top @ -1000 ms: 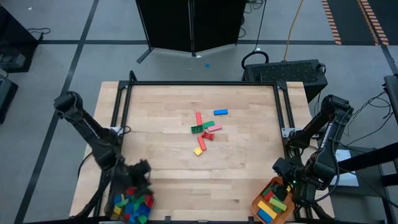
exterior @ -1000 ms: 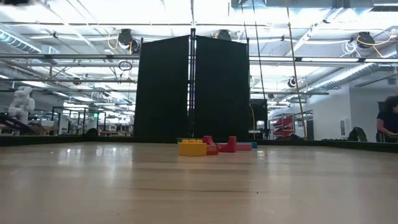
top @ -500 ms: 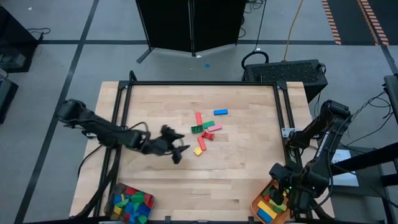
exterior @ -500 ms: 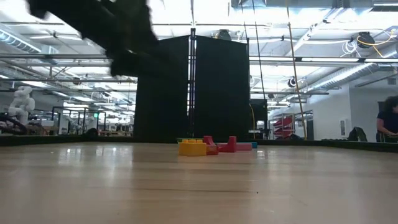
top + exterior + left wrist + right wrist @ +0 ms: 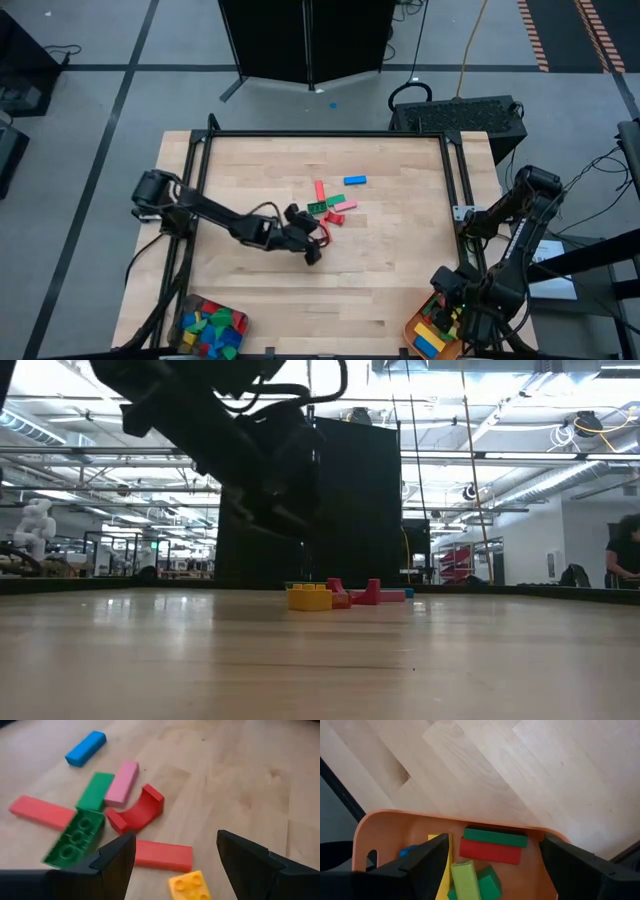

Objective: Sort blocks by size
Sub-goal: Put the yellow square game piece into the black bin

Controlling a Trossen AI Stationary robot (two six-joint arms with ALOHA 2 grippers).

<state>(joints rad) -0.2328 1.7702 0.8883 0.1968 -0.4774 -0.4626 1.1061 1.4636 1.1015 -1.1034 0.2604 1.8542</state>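
Note:
Loose blocks lie flat in a cluster at the table's middle: a blue one [image 5: 354,181], a long red one [image 5: 319,190], a green studded one [image 5: 75,837], a pink one [image 5: 121,782], a red arch [image 5: 136,812], another long red one [image 5: 162,855] and a yellow one [image 5: 192,884]. My left gripper [image 5: 312,250] hovers open and empty just on the near side of the cluster [image 5: 175,865]; in the low view it hangs above the table [image 5: 265,510]. My right gripper [image 5: 452,305] is open and empty above the orange tray [image 5: 385,820], which holds long blocks.
A grey container [image 5: 182,322] full of small blocks stands at the table's near left corner. The orange tray [image 5: 412,330] stands at the near right corner. A black frame [image 5: 325,135] runs along the far edge and both sides. Bare wood surrounds the cluster.
My left gripper has swung from above the grey container at the near left corner toward the table's middle, ending beside the block cluster. My right gripper has shifted a little toward the near edge over the orange tray. The blocks have not moved.

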